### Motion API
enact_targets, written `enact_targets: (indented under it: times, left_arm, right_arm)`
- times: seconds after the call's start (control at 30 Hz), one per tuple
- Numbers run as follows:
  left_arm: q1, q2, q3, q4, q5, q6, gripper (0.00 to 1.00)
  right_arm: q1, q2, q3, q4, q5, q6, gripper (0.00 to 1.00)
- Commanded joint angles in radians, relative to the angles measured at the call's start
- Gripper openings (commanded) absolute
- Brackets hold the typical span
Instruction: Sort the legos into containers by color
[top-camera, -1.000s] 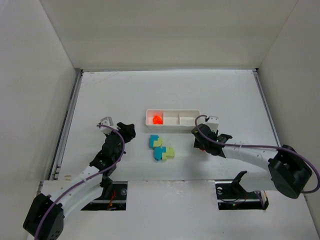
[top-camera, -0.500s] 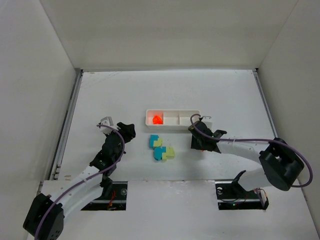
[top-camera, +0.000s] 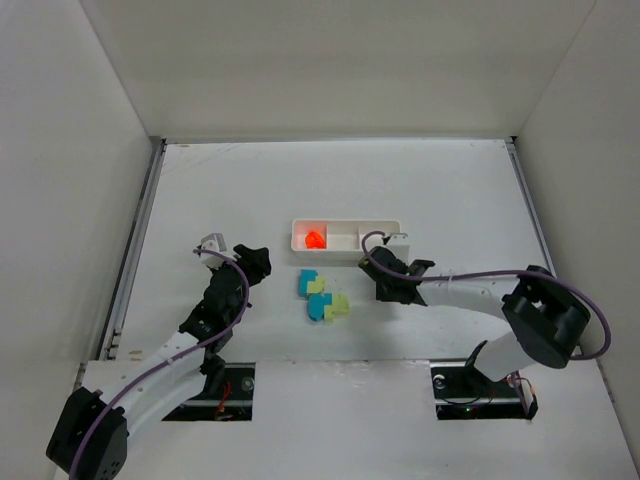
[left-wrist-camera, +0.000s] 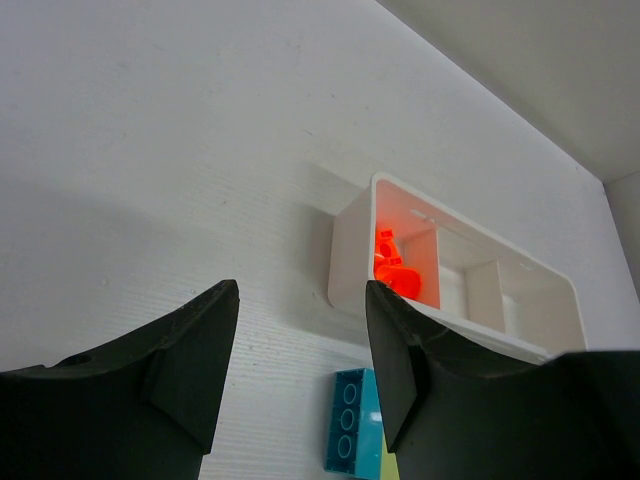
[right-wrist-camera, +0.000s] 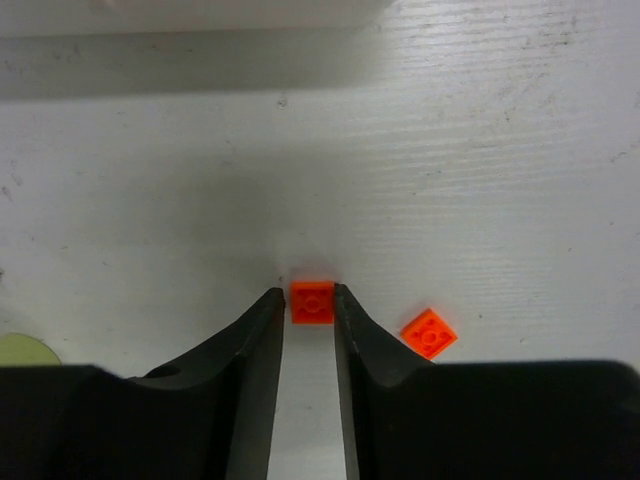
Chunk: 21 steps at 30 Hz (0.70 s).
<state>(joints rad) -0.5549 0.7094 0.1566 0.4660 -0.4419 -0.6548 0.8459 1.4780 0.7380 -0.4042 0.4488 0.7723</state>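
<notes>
The white three-compartment tray (top-camera: 375, 229) lies at mid-table, with orange-red legos (top-camera: 314, 239) in its left compartment; they also show in the left wrist view (left-wrist-camera: 392, 268). Teal-blue and yellow-green legos (top-camera: 322, 296) lie in a cluster just in front of the tray. My right gripper (top-camera: 383, 288) is right of the cluster and in front of the tray, closing on a small flat orange-red lego (right-wrist-camera: 312, 302) between its fingertips. A second small orange-red lego (right-wrist-camera: 430, 333) lies on the table beside it. My left gripper (top-camera: 255, 263) is open and empty, left of the tray.
White walls enclose the table on three sides. In the left wrist view a teal-blue lego (left-wrist-camera: 350, 432) lies between the fingers' line of sight and the tray (left-wrist-camera: 350, 250). A yellow-green lego's edge (right-wrist-camera: 20, 350) shows at the left of the right wrist view.
My right gripper has moved left along the front of the tray, toward the lego cluster. The left arm has not moved.
</notes>
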Motion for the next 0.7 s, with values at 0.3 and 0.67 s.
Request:
enact_targets:
  times: [0.3,0.67]
  left_arm:
    - [-0.004,0.001,0.0,0.034,-0.008,0.007,0.51]
    - [0.017,-0.021,-0.006,0.023,0.002,0.003,0.51]
  right_arm:
    - [0.1,-0.051,0.107,-0.044,0.111,0.025,0.14]
    - [0.106,0.237,0.542,0.206,0.012,-0.182,0.16]
